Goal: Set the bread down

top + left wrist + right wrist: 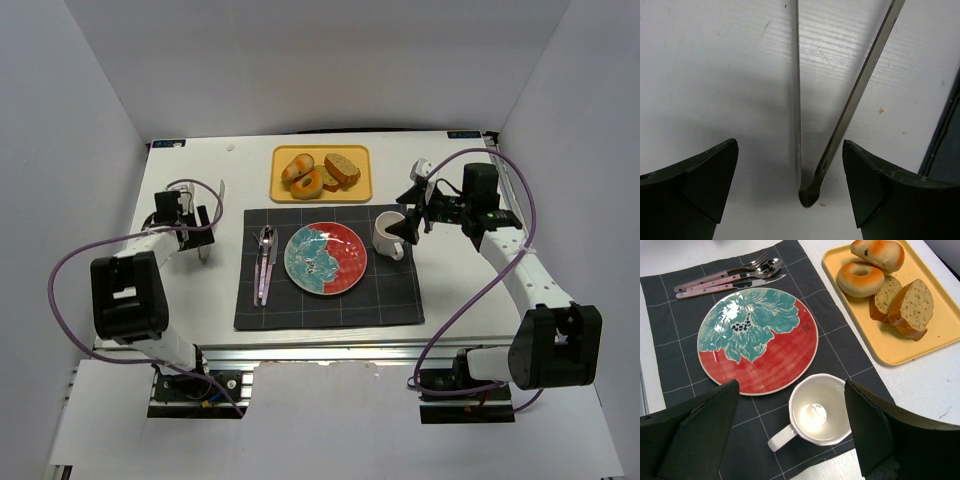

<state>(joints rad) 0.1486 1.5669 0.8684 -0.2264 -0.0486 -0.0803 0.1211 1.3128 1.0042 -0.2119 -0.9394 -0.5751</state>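
The bread (297, 166) is a glossy golden-brown knotted roll at the left end of the yellow tray (355, 187); it also shows in the right wrist view (879, 253). My right gripper (408, 228) is open and empty, hovering over the white mug (821, 410) at the placemat's right side, well short of the tray. My left gripper (207, 232) is open and empty, left of the placemat. In the left wrist view its jaws (790, 185) stand wide on either side of the metal tongs (842, 120) lying on the table.
An orange-brown ring (860, 277) and bread slices (910, 305) share the tray (940, 335). A red and teal plate (325, 258) sits mid-placemat (400, 300), with cutlery (265, 262) to its left. White walls enclose the table.
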